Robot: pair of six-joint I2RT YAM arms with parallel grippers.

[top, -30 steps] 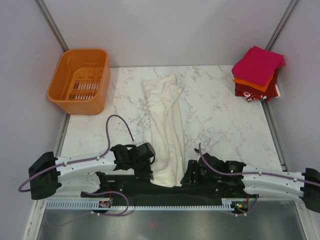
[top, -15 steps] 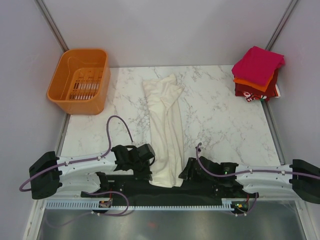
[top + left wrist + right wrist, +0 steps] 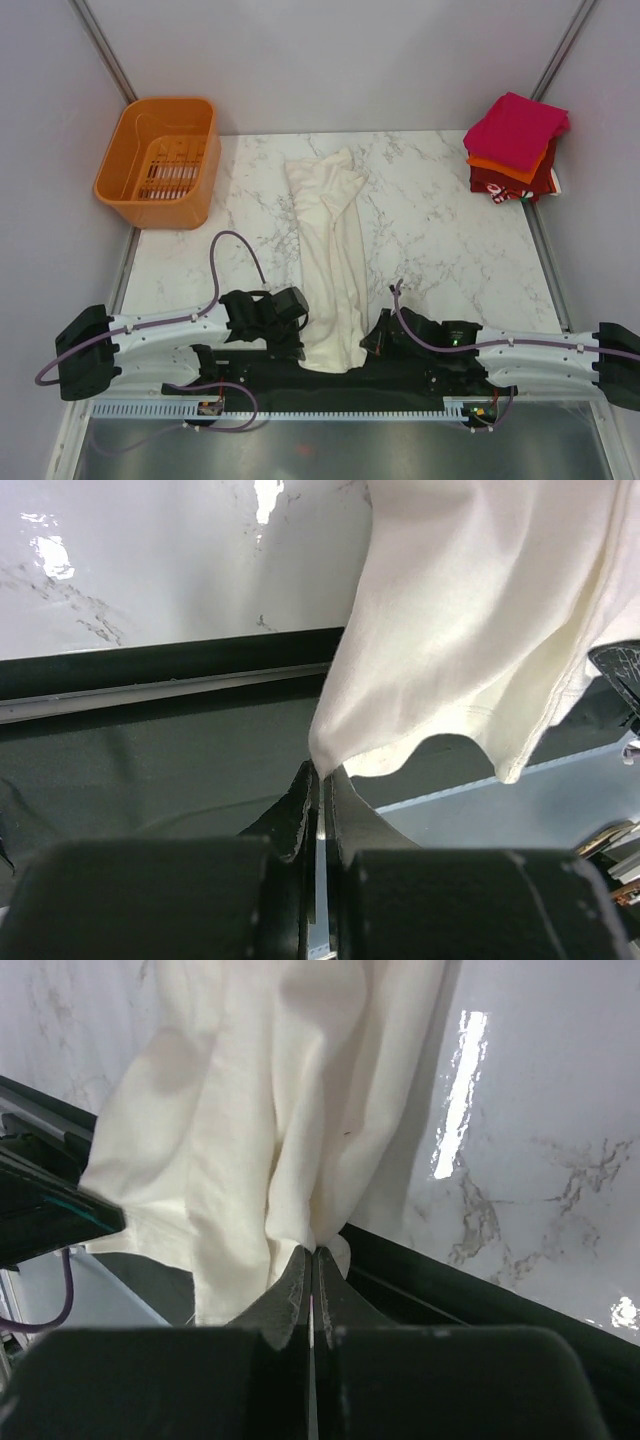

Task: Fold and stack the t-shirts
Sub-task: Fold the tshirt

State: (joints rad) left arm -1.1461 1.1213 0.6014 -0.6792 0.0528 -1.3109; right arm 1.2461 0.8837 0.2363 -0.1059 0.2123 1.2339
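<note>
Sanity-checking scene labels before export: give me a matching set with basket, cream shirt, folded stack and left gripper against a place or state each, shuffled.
1. basket
2. cream-white t-shirt
3. folded shirt stack
4. left gripper

A. far right corner
B. shut on a cloth edge
C. far left corner
D. long strip down the table's middle

Pairs: 1-C, 2-D, 3-A, 4-B

Place: looking like a robotics lab cell.
Walls: plain pale panels (image 3: 330, 60) are boxing in the table, with a metal post (image 3: 103, 42) running up the corner.
Table: a marble-patterned top (image 3: 450, 250) is carrying a bolted left arm (image 3: 160, 325) and right arm (image 3: 545, 350), trailing purple cable (image 3: 236, 233).
Front edge: a slotted cable duct (image 3: 330, 411) is running along it.
</note>
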